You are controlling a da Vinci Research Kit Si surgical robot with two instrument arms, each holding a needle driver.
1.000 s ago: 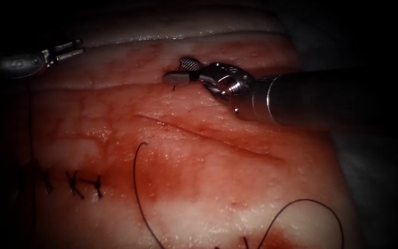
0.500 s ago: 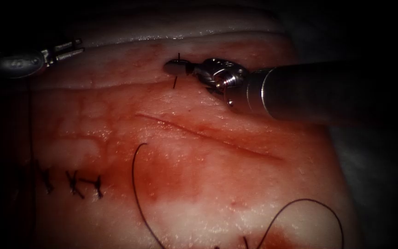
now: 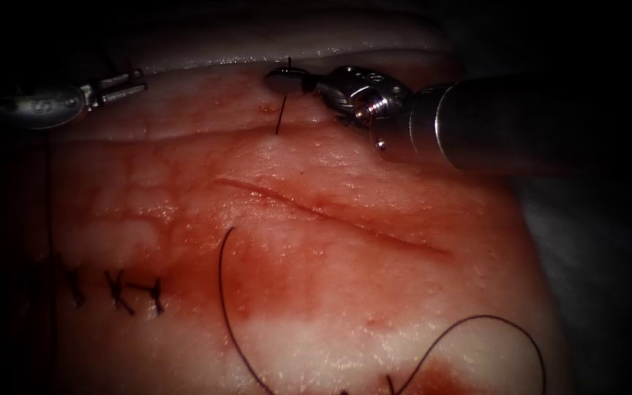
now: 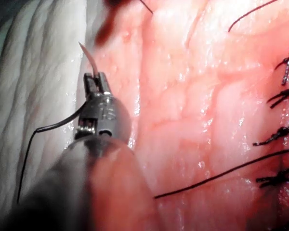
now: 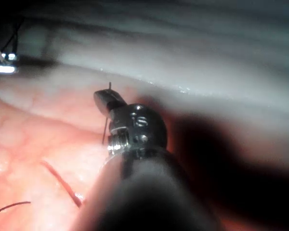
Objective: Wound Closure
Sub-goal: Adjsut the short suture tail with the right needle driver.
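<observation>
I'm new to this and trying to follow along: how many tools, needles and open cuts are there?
Tools: 2, left tool holding the needle near its tip, right tool shut on a thread piece.
Needles: 1, out of the tissue.
Cuts: 1, the open cut.
Total: 4.

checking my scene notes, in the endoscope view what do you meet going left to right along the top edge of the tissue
left tool, jaws shut on the needle near its tip, clear of the tissue → short cut end of thread hanging from the right tool's shut jaws → right tool → its wrist → its shaft
</observation>
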